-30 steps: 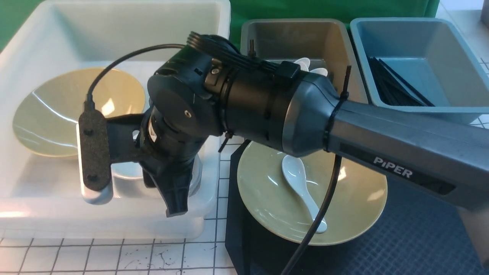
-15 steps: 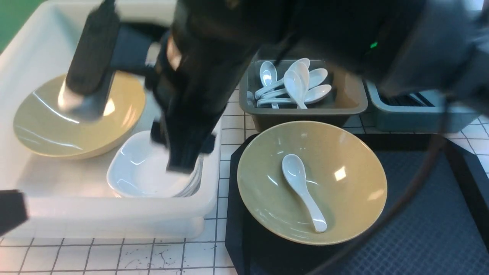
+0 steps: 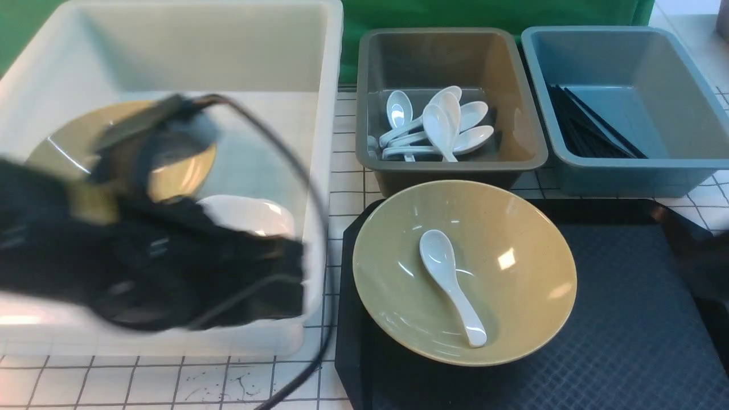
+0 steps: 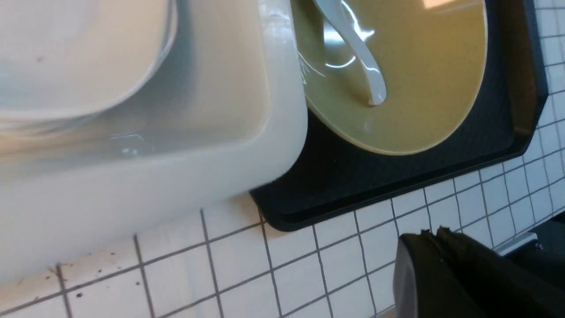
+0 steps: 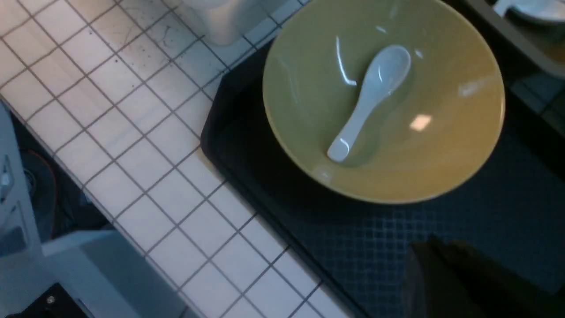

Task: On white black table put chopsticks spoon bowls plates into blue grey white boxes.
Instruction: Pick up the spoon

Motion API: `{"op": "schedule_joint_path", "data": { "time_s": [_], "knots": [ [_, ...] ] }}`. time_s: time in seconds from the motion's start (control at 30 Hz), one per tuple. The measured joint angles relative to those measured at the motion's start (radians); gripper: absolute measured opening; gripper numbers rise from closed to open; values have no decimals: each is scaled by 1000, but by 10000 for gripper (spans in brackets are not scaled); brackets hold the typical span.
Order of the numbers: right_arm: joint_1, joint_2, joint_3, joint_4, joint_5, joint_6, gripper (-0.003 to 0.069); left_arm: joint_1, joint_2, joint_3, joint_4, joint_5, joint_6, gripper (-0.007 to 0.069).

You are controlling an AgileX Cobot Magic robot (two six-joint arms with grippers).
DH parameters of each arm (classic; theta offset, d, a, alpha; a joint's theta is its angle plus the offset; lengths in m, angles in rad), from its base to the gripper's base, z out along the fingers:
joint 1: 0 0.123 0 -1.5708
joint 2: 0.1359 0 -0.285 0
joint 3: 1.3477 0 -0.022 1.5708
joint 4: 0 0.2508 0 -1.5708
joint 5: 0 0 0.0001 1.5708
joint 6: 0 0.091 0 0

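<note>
Spoon (image 3: 450, 285) unmoved in bowl (image 3: 512, 228), now unobstructed, left claw (image 4: 437, 251) and right claw (image 5: 435, 260) unreadable

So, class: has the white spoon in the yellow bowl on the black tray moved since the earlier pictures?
No. The spoon lies where it did in the bowl, scoop still toward the grey bin.

The left arm (image 3: 142, 267) is a blurred dark smear across the near half of the white tub (image 3: 171, 34). It hides most of the plates (image 3: 250, 213) and part of the bowl (image 3: 62, 148) there. The right arm (image 3: 703, 267) is a dim blur cut off at the right edge. The left claw is blurred and only an edge-cropped sliver of the right claw (image 5: 446, 274) shows, so whether they are spread or closed cannot be told.
</note>
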Motion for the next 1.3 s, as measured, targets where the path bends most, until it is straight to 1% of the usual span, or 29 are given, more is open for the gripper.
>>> {"op": "schedule_joint_path", "data": {
  "time_s": [0.03,0.1,0.13,0.17,0.2,0.3,0.4,0.47,0.57,0.6,0.67,0.7,0.73,0.8,0.87,0.93,1.07,1.17,1.3],
  "knots": [
    [0,-69,52,-2,0,33,46,-45,61,-27,18,-13,-28,0],
    [0,-148,97,-7,0,57,46,-103,142,-78,55,-26,-77,0],
    [0,-197,119,-12,0,70,46,-160,204,-130,89,-31,-137,0],
    [0,-205,126,-12,0,71,46,-168,214,-137,95,-32,-147,0],
    [0,-266,149,-17,0,75,46,-222,299,-204,143,-33,-230,0],
    [0,-349,166,-17,0,76,46,-274,459,-328,207,-18,-373,0],
    [0,-446,166,-20,0,70,46,-283,607,-466,229,33,-435,8],
    [0,-499,166,-22,0,61,46,-283,702,-550,231,82,-449,46],
    [0,-539,166,-23,0,37,46,-283,831,-671,236,155,-459,128],
    [0,-544,166,-23,0,25,47,-283,893,-733,246,200,-469,181],
    [0,-544,166,-23,0,13,48,-282,949,-789,260,244,-477,237],
    [0,-542,166,-17,0,3,48,-279,997,-837,276,274,-491,293],
    [0,-540,166,-11,0,-7,48,-278,1014,-856,284,281,-496,316],
    [0,-532,166,8,0,-14,48,-276,1052,-904,321,293,-507,394],
    [0,-525,166,16,0,-16,48,-276,1061,-934,346,295,-517,450],
    [0,-521,166,18,0,-16,48,-276,1059,-947,356,300,-520,471],
    [0,-521,166,20,0,-17,48,-266,1057,-957,350,301,-522,471],
    [0,-521,166,20,0,-18,48,-225,1079,-957,284,304,-523,471],
    [0,-521,166,10,0,-28,48,-197,1103,-956,274,304,-531,471]
  ]
}}
